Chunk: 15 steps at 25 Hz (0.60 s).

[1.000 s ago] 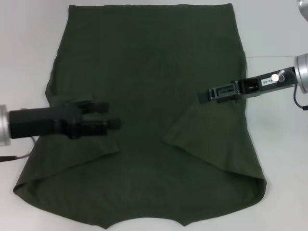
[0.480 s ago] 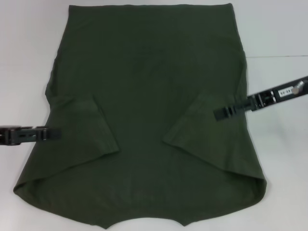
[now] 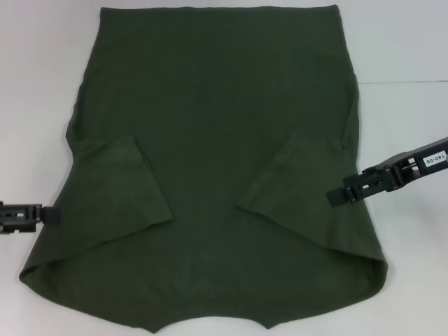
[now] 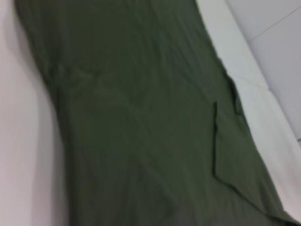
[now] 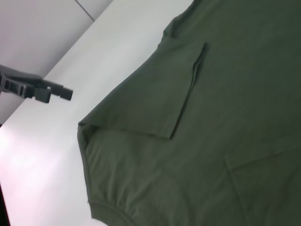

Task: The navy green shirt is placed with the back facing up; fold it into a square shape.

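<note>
Navy green shirt (image 3: 217,140) lies flat on the white table (image 3: 406,42), both sleeves folded in. Left gripper (image 3: 50,216) sits at its left edge, right gripper (image 3: 336,197) over the right side; both hold nothing, but honestly can't tell how open their fingers are.

A lab-like test bench: plain white table (image 3: 42,70), bare pale wall panels (image 5: 42,33).

Left gripper (image 3: 50,215) drawn back off the navy green shirt (image 3: 224,119) to its left edge, right gripper (image 3: 336,197) pulled outward and nearer, over the right edge
</note>
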Motion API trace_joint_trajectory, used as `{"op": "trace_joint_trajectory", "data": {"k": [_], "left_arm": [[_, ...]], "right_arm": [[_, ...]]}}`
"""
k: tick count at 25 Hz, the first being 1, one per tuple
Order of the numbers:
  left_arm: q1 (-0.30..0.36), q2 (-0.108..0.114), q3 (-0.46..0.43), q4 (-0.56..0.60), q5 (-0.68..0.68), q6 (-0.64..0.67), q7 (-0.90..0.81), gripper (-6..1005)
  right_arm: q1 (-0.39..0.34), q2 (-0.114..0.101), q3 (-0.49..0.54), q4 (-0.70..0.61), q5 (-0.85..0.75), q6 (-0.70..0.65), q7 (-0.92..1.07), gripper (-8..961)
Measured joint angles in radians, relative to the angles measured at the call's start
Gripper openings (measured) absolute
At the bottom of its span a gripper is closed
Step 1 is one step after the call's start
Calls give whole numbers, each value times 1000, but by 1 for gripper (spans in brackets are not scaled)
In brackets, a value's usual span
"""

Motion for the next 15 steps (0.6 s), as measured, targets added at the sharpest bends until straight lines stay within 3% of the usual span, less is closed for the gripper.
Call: {"op": "trace_joint_trajectory", "data": {"k": [15], "left_arm": [[6,0,1,-6,160,-85,-17,881]], "right_arm": [[-8,56,33,12,2,57,-7,945]]}}
